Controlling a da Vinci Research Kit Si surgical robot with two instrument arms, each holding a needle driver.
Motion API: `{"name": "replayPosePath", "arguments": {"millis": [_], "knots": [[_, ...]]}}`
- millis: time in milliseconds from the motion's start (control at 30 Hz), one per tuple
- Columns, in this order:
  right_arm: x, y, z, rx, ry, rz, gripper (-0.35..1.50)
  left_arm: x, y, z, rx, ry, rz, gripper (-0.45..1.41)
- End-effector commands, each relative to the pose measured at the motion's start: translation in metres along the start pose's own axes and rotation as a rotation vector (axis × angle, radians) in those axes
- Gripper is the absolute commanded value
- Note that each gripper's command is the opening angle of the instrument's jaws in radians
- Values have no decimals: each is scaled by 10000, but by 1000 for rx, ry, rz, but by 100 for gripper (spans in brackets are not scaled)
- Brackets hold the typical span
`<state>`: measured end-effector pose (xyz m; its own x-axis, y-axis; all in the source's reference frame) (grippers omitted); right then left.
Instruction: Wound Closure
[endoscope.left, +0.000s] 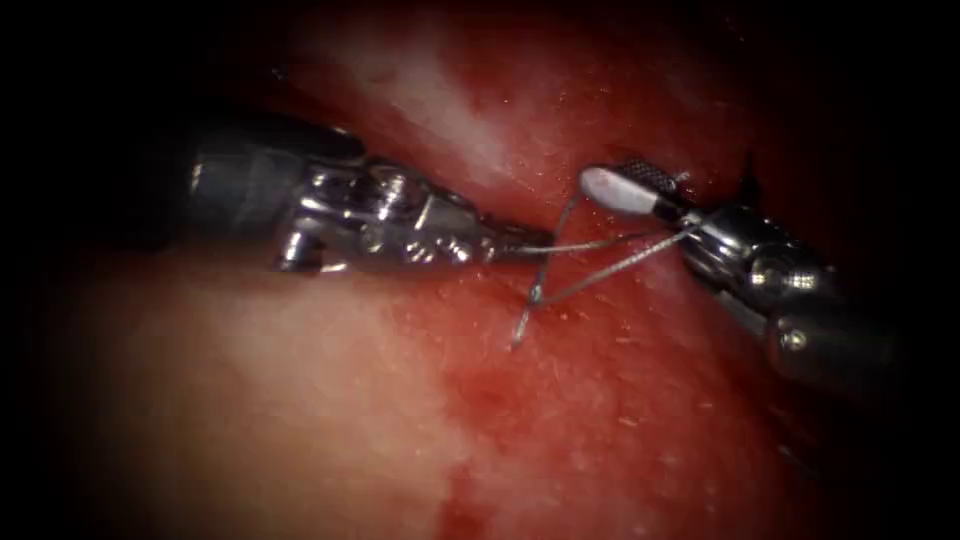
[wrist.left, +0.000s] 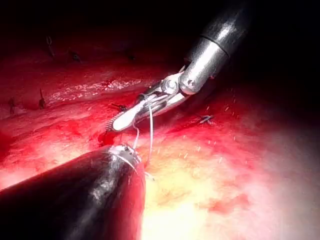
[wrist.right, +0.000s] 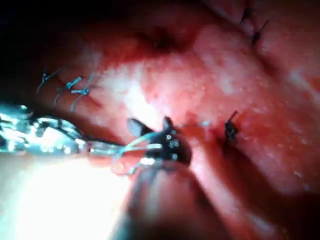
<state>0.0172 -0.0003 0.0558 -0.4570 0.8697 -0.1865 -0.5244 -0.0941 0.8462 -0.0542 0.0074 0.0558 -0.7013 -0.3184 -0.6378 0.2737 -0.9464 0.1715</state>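
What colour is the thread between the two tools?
Pale grey-white thread, clearest in the endoscope view.

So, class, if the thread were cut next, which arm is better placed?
Right, probably. The right tool has its jaws open beside the thread running from the knot, though neither tool shows scissor blades; the left tool is shut on a strand.

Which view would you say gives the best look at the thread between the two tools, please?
The endoscope view: the thread runs as two strands from the left claw and a crossing at the tissue to the right claw. The left wrist view shows strands hanging below the right claw; the right wrist view shows a loop.
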Motion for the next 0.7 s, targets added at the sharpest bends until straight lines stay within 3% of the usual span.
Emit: {"name": "replayPosePath", "arguments": {"millis": [33,100,700], "knots": [[-4,4,10,5,2,15,86,2,-1,7,0,1,1,-45],[-7,13,14,10,5,78,98,2,0,8,1,0,2,-45],[-37,64,28,54,22,242,98,-1,2,12,-10,-2,6,-45]]}}
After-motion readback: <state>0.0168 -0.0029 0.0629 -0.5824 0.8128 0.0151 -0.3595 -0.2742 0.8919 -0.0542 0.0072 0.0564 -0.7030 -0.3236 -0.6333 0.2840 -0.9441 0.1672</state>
